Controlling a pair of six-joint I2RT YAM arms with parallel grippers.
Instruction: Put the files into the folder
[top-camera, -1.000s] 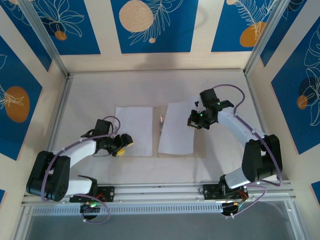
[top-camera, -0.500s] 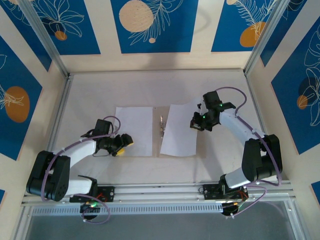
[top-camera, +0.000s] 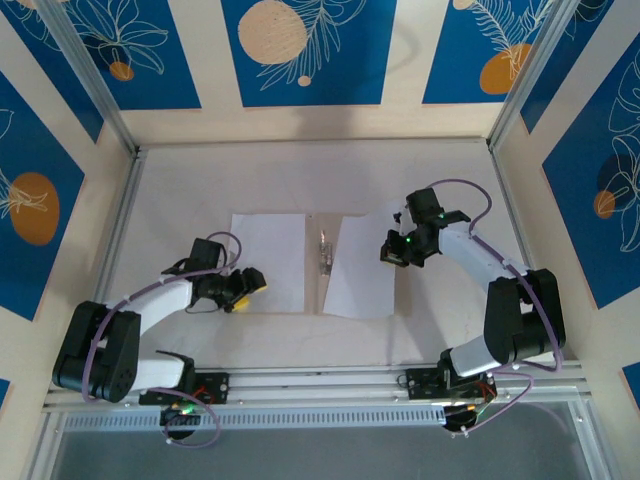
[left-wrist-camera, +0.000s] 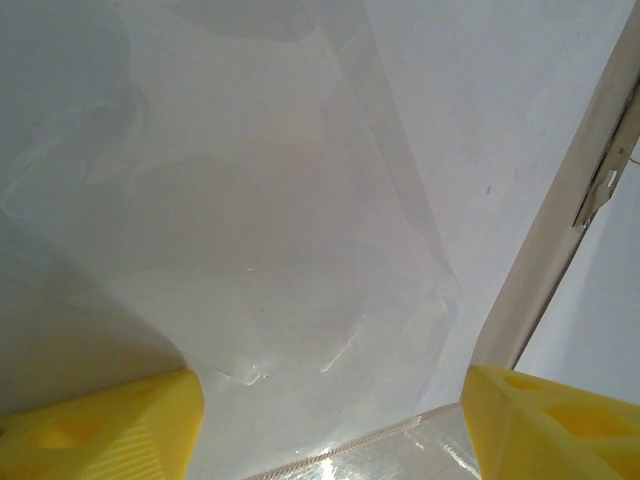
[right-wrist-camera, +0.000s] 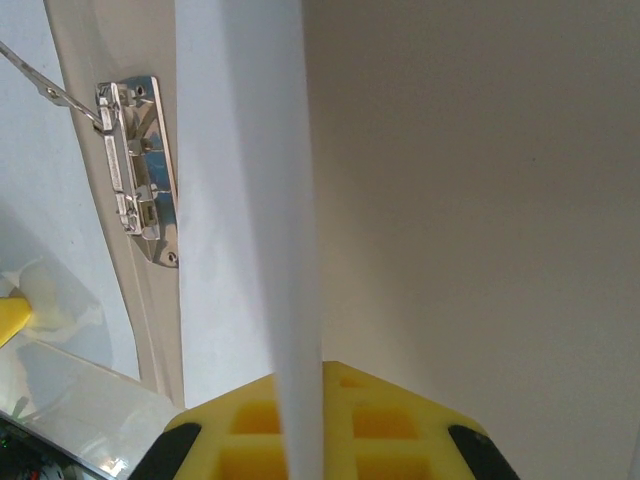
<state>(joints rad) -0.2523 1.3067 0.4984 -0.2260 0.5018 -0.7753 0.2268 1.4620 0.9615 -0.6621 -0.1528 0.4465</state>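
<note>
The folder (top-camera: 314, 288) lies open and flat mid-table, tan inside, with its metal clip (top-camera: 325, 252) at the spine. One file (top-camera: 360, 270), a white sheet, covers the right half, its right edge lifted. My right gripper (top-camera: 396, 248) is shut on that edge. In the right wrist view the sheet (right-wrist-camera: 300, 300) runs edge-on between the yellow fingers (right-wrist-camera: 400, 430) of the right gripper (right-wrist-camera: 300, 395), with the clip (right-wrist-camera: 138, 170) at left. A white sheet covers the left half. My left gripper (top-camera: 245, 285) stands open at its near-left edge; the left gripper (left-wrist-camera: 330, 425) holds nothing.
The worktop is a pale mat (top-camera: 300, 180) enclosed by patterned walls (top-camera: 300, 50) at the back and both sides. A metal rail (top-camera: 320, 382) runs along the near edge by the arm bases. A clear film (left-wrist-camera: 300, 300) lies over the surface under the left gripper.
My right gripper has drawn the sheet slightly to the right and nearer, uncovering the metal clip at the spine. The left arm has not moved.
</note>
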